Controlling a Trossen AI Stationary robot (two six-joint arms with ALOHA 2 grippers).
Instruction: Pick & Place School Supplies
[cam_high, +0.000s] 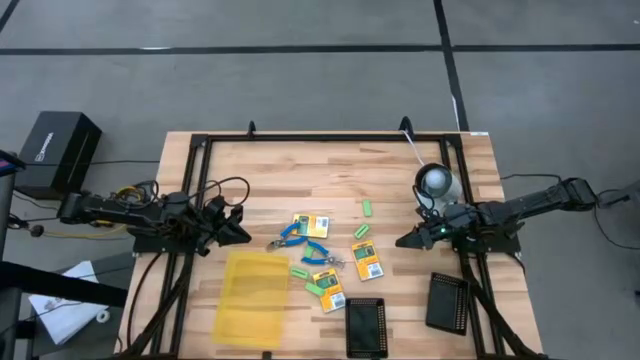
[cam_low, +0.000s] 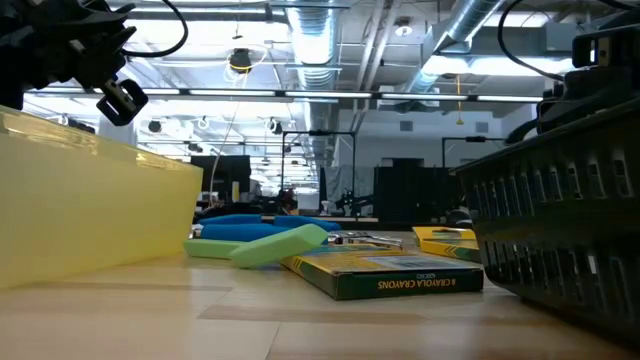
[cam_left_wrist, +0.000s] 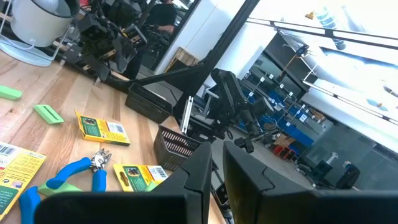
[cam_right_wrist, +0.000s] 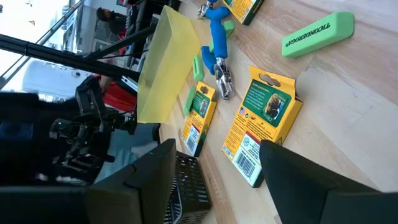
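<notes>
The school supplies lie loose on the wooden table's middle. Among them are yellow-orange crayon packs (cam_high: 366, 258) (cam_right_wrist: 264, 118) lying flat, small green erasers (cam_high: 367, 208) (cam_right_wrist: 318, 34) and two blue-handled tools (cam_high: 293, 236) (cam_right_wrist: 216, 43). My left gripper (cam_high: 243, 230) (cam_left_wrist: 216, 165) hovers at the table's left, left of the supplies. Its fingers are shut to a thin slit with nothing between them. My right gripper (cam_high: 402, 241) (cam_right_wrist: 217, 168) hovers at the right of the supplies, pointing toward them. It is open and holds nothing.
A translucent yellow tray (cam_high: 252, 298) (cam_low: 90, 200) sits near the front left. Two black ribbed trays (cam_high: 366, 327) (cam_high: 447, 302) stand at the front right. A white round object (cam_high: 437, 182) sits behind the right arm. A black frame (cam_high: 330, 137) borders the table's far side.
</notes>
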